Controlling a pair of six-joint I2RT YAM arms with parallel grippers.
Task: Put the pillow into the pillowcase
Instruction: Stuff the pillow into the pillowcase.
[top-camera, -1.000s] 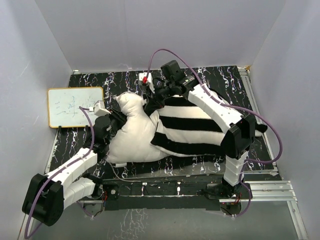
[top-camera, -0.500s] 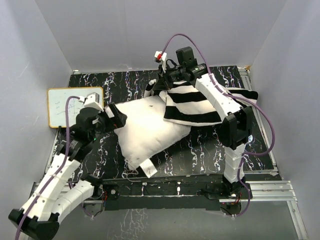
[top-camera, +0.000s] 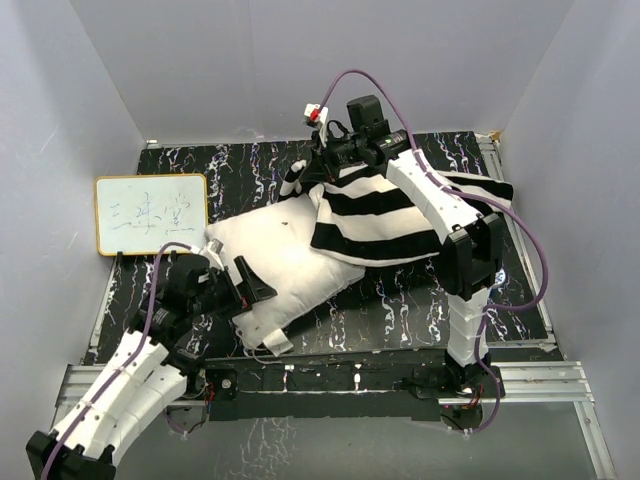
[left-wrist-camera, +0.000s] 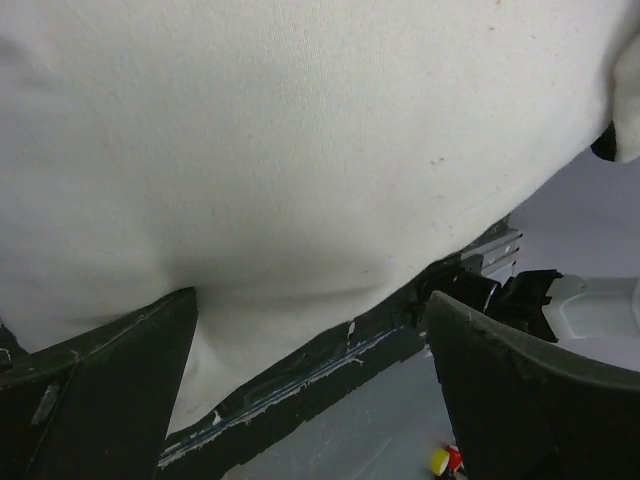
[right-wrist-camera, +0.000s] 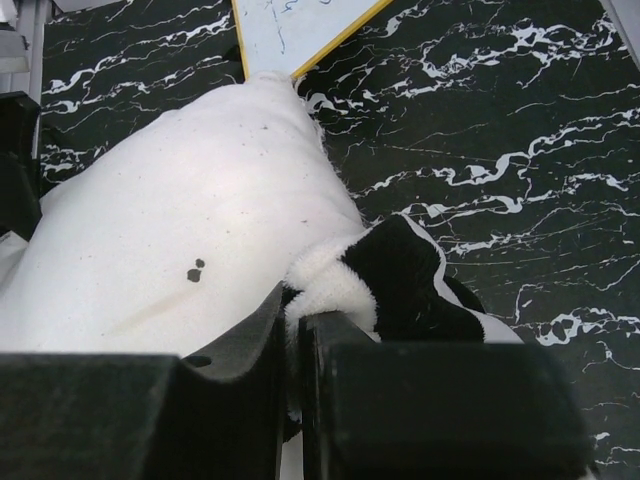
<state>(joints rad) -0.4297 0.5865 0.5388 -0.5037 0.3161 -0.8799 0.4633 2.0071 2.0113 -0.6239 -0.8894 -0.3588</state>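
Note:
The plump white pillow (top-camera: 275, 255) lies flat across the middle of the table, its left part bare. The black-and-white striped pillowcase (top-camera: 385, 210) drapes over its right end. My right gripper (top-camera: 320, 168) hovers over the back of the pillow, shut on a fuzzy edge of the pillowcase (right-wrist-camera: 400, 270), with the pillow (right-wrist-camera: 170, 230) just below. My left gripper (top-camera: 240, 287) is open at the pillow's near-left edge. In the left wrist view the pillow (left-wrist-camera: 300, 150) fills the top, and nothing is pinched between the wide-apart fingers (left-wrist-camera: 110, 390).
A small whiteboard (top-camera: 150, 213) with a yellow frame leans at the table's left edge, also seen as a whiteboard (right-wrist-camera: 295, 25) in the right wrist view. The black marbled tabletop (top-camera: 400, 300) is walled in white on three sides. A metal rail (top-camera: 380, 375) runs along the near edge.
My left gripper opened, released the pillow and drew back toward the near left. The pillow dropped flat. My right gripper shifted the pillowcase edge toward the back.

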